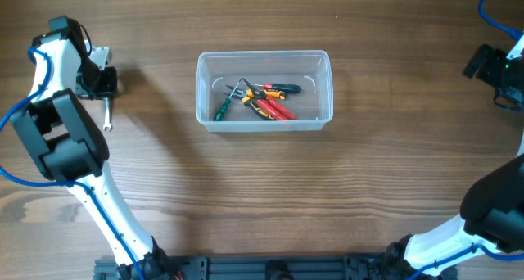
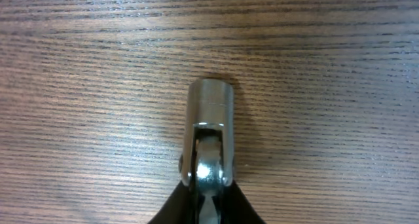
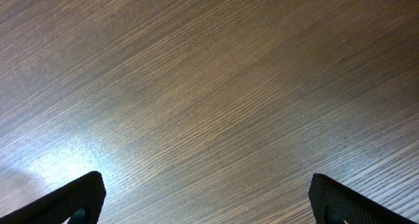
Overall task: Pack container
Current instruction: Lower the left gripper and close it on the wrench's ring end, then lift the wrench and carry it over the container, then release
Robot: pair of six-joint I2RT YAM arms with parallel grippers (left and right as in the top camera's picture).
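Observation:
The clear plastic container stands at the table's middle back. In it lie red-and-orange pliers, a green-handled screwdriver and a yellow-and-dark tool. Far left of it, my left gripper points down at the table over a thin silver wrench. In the left wrist view its black fingers are shut on the shaft of this chrome socket wrench, whose socket head lies on the wood. My right gripper is open over bare wood at the far right, holding nothing.
Blue cables run along both arms, at the left edge and the top right corner. A dark rail runs along the table's front edge between the arm bases.

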